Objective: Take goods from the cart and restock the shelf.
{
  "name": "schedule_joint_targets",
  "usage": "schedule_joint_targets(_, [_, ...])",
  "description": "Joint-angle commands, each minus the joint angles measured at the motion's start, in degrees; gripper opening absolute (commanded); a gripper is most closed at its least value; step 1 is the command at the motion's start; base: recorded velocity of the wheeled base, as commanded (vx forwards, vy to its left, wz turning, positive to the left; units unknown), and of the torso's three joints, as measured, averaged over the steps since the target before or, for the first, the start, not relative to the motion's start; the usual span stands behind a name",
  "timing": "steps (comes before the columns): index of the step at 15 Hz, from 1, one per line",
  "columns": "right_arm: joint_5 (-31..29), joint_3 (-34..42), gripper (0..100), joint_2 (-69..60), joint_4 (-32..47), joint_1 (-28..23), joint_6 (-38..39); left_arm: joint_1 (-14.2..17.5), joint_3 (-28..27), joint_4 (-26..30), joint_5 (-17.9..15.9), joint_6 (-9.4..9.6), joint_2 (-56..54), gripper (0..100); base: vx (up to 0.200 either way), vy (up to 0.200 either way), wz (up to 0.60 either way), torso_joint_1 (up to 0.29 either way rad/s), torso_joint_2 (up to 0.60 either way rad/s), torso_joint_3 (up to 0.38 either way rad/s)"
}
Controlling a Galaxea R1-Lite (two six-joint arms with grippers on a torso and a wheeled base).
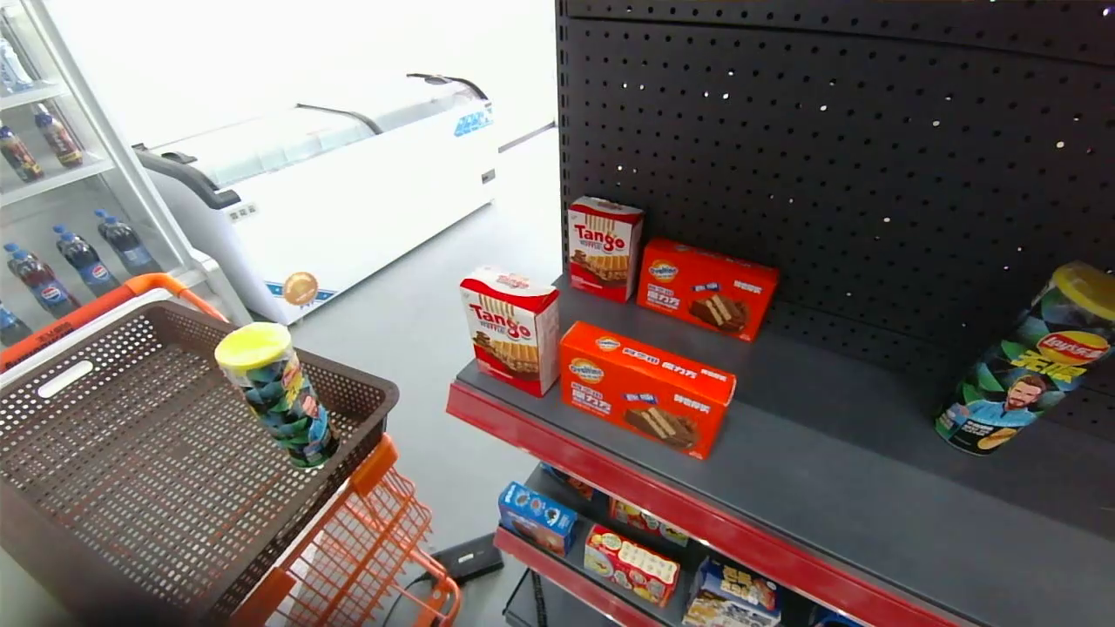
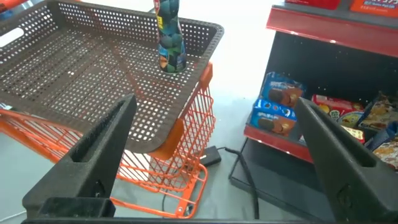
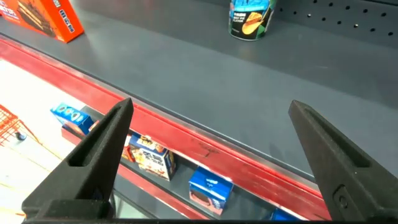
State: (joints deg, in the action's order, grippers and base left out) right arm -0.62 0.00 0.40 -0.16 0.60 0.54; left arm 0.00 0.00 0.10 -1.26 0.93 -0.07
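A chip can with a yellow lid [image 1: 277, 396] stands upright in the brown basket [image 1: 104, 453] on the orange cart [image 1: 348, 540]; the left wrist view shows the can [image 2: 170, 37] too. A second chip can [image 1: 1028, 361] stands on the grey shelf [image 1: 827, 470] at the right, also seen as the can [image 3: 249, 17]. My left gripper [image 2: 211, 155] hangs open above and in front of the basket, nothing between its fingers. My right gripper [image 3: 211, 155] is open over the shelf's red front edge [image 3: 205, 140], empty.
Two wafer boxes [image 1: 512, 329] and two orange cake boxes [image 1: 646, 387] stand at the shelf's left end. Lower shelves hold snack packs [image 1: 629, 564]. A white chest freezer [image 1: 331, 183] and a drinks fridge [image 1: 52, 200] stand behind the cart. Bare shelf lies between boxes and can.
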Motion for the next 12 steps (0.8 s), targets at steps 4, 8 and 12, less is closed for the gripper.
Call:
schedule_joint_targets(4, [0.0, 0.0, 100, 0.0, 0.0, 0.0, 0.1, 0.0, 0.0, 0.0, 0.1, 0.04, 0.1, 100, 0.0, 0.0, 0.0, 0.0, 0.0, 0.0])
schedule_joint_targets(8, [0.0, 0.0, 100, 0.0, 0.0, 0.0, 0.1, 0.4, -9.1, 3.9, 5.7, 4.26, 9.7, 100, 0.0, 0.0, 0.0, 0.0, 0.0, 0.0])
schedule_joint_targets(12, [0.0, 0.0, 100, -0.1, 0.0, 0.0, 0.1, 0.0, -21.9, 3.4, 9.8, 0.3, 36.1, 100, 0.0, 0.0, 0.0, 0.0, 0.0, 0.0])
